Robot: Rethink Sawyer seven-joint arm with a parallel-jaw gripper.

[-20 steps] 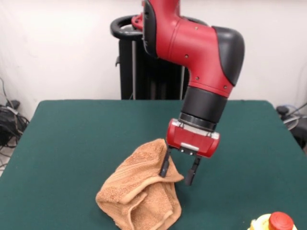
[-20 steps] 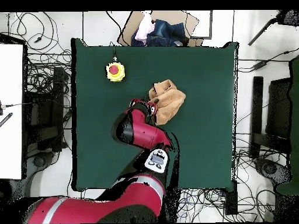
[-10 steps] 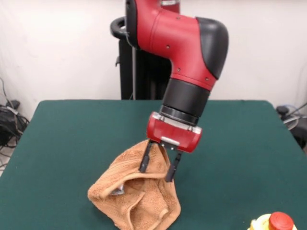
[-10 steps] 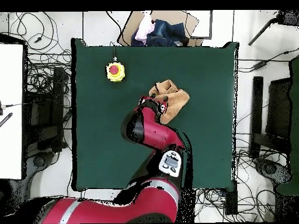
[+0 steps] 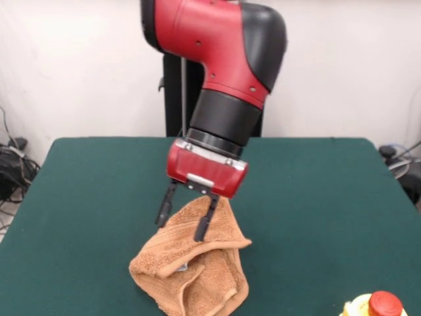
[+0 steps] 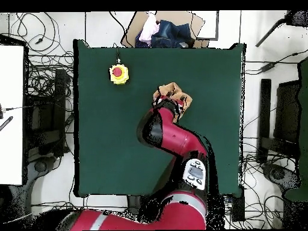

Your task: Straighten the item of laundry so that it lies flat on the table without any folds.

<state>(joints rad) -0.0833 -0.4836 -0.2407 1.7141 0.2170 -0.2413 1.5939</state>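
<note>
The item of laundry (image 5: 197,270) is an orange-tan towel lying in a crumpled, folded heap on the green table (image 5: 79,184), toward its front middle. My gripper (image 5: 183,220) hangs open just above the heap's upper left edge. One finger (image 5: 162,209) stands over bare table to the left. The other finger (image 5: 204,226) is in front of the towel's top fold, and nothing is held between them. In the overhead view the arm covers much of the towel (image 6: 175,91), with the gripper (image 6: 168,103) above it.
A yellow box with a red button (image 5: 371,306) sits at the front right corner, also seen from overhead as the button box (image 6: 119,73). A carton of clothes (image 6: 159,30) lies beyond the table edge. Cables cover the floor around the table.
The arm has swung left in the front view, carrying the open gripper from the towel's right side across to its upper left. The towel heap shifted slightly and stays crumpled.
</note>
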